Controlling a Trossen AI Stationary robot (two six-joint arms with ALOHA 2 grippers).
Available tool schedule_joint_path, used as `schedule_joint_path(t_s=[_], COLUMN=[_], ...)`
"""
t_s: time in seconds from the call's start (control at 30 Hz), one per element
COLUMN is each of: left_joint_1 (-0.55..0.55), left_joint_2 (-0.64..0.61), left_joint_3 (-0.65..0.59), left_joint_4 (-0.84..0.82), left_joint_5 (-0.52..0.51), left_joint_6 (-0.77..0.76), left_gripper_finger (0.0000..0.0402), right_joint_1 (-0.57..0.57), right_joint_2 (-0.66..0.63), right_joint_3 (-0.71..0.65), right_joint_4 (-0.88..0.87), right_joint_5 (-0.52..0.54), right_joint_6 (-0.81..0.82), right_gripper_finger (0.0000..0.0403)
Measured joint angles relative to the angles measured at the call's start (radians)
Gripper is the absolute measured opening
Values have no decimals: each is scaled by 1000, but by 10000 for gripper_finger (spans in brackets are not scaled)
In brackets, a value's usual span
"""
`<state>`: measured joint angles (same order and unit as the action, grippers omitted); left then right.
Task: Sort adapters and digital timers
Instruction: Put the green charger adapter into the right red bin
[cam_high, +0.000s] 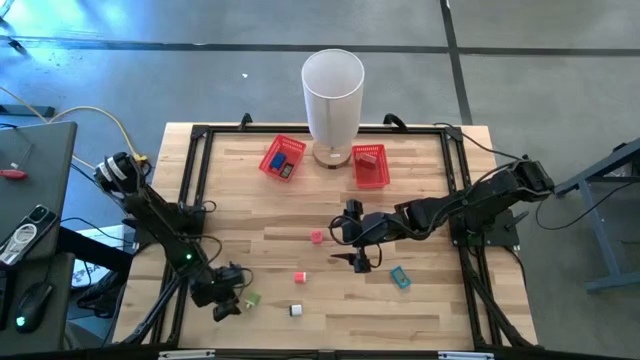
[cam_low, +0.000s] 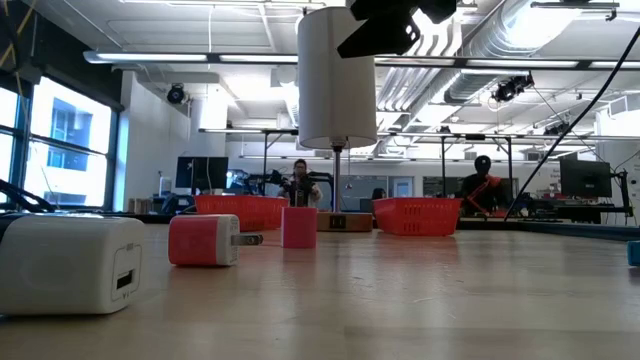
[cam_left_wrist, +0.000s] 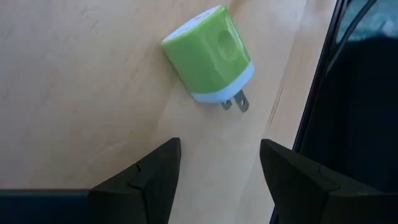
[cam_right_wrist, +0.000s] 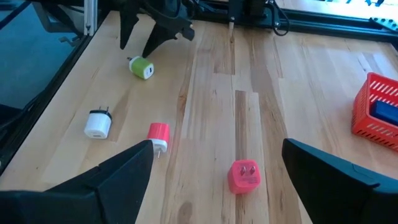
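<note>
Closing in: left gripper (cam_left_wrist: 217, 171) jaws apart just short of green adapter (cam_left_wrist: 208, 55) on tabletop (cam_left_wrist: 81, 81); next, advance, straddle, clamp. Right gripper (cam_high: 352, 240) waits mid-table, jaws wide, empty.

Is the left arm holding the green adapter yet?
No. In the left wrist view the green adapter lies on the table ahead of the open left fingers, untouched.

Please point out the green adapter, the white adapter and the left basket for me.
green adapter (cam_left_wrist: 208, 53): left wrist view, on its green side.
white adapter (cam_right_wrist: 97, 124): right wrist view, on its white body.
left basket (cam_high: 272, 157): high view, on its red side wall.
</note>
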<state>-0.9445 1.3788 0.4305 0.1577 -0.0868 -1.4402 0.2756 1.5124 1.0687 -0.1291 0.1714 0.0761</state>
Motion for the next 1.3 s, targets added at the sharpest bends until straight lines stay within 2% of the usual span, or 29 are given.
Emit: schedule_joint_path(t_s=[0.23,0.47,0.63,0.8,0.93,1.03,1.13,1.3], left_joint_1=[66,58,143,219,251,264,283,329], left_joint_2=[0,2,-24,-113,-212,-274,-318,-378], left_joint_3=[0,-1,1,-4,-3,-3,-3,-3], left_joint_4=[-3,11,-79,-111,-205,-213,-211,-209], left_joint_5=[106,139,277,326,365,408,394,356], left_joint_6=[40,103,46,77,12,-41,-43,53], left_gripper_finger=[197,197,197,197,197,197,197,197], right_joint_1=[2,2,2,1,1,1,1,4], right_joint_2=[0,0,0,0,0,0,0,0], right_joint_3=[0,0,0,0,0,0,0,0], right_joint_4=[-3,-3,-2,-2,-1,-1,-2,-2], right_joint_5=[-58,-59,-59,-59,-59,-59,-59,-62], right_joint_6=[2,2,2,2,2,2,2,3], right_gripper_finger=[344,344,344,344,344,344,344,344])
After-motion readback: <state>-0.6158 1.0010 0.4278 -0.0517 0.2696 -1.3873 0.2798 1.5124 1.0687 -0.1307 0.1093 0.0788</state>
